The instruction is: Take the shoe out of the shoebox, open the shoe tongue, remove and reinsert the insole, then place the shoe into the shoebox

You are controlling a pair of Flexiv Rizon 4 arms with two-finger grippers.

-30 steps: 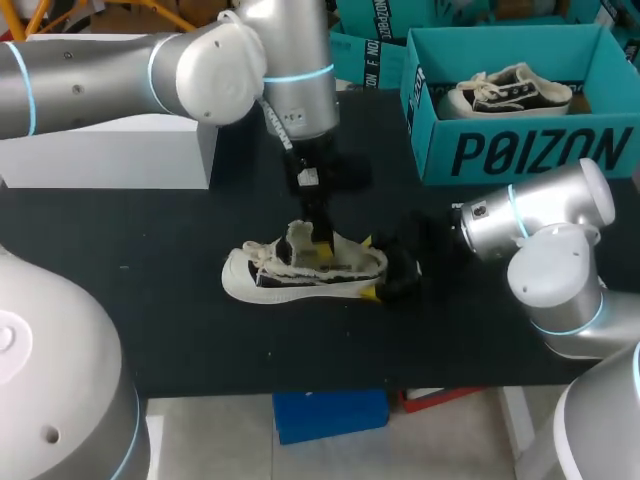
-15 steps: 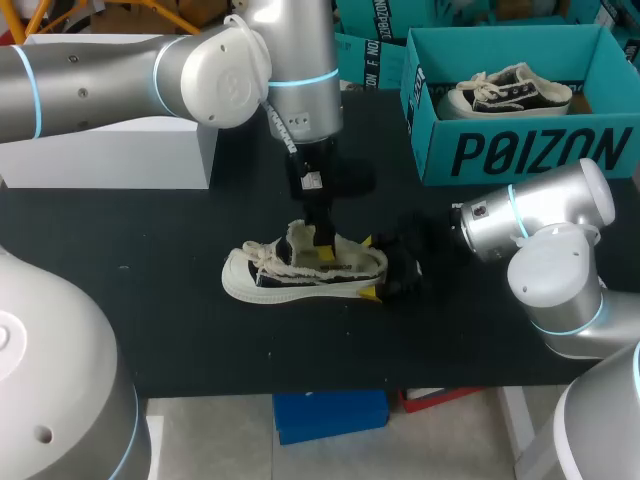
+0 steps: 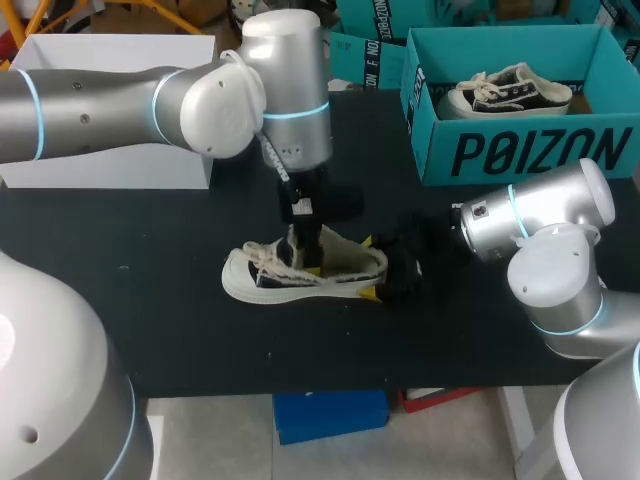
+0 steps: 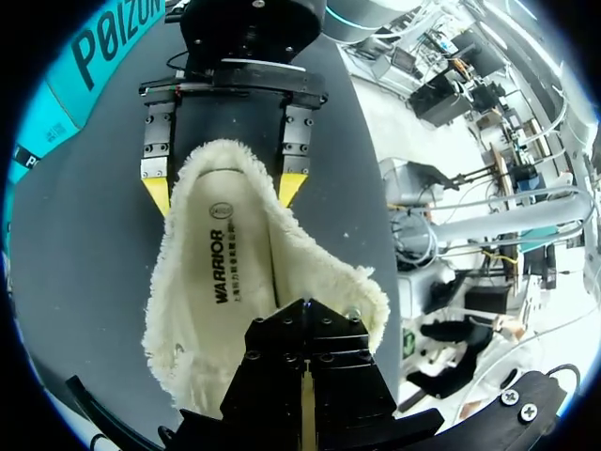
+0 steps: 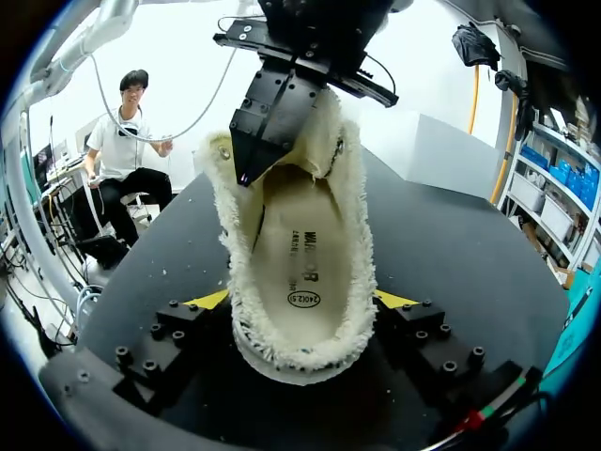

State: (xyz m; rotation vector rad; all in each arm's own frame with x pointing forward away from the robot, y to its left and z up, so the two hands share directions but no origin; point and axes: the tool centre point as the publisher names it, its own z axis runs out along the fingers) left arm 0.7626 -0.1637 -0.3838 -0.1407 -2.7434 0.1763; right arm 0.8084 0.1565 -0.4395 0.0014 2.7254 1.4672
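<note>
- The cream fleece-lined lace-up shoe (image 3: 300, 275) stands on its sole on the black table (image 3: 150, 300). It is outside the teal cardboard shoebox (image 3: 520, 150) and well apart from its front left corner, with the heel the end nearer the box.
- My right gripper (image 3: 368, 268) clamps that heel from 2 sides, and both yellow tips press low down, below the fleece collar.
- My left gripper (image 3: 308, 250) hangs from above in the shoe's mouth, farther from the box than the heel and just beside the raised fleece tongue (image 5: 329, 132). I cannot tell whether it is closed on anything.
- The pale printed insole (image 5: 305, 254) lies flat inside, so I judge that taking it out is the step in hand and is not yet done.
- To do it well, I would keep the heel clamp firm so the shoe does not lift with the pull.
- I would pinch the insole's edge alone, not the fleece lining, and peel it slowly upward.
- The tongue should stay folded away from the box so the mouth stays wide.
- 1 dark low shoe with white laces (image 3: 505, 92) already lies inside the box.
</note>
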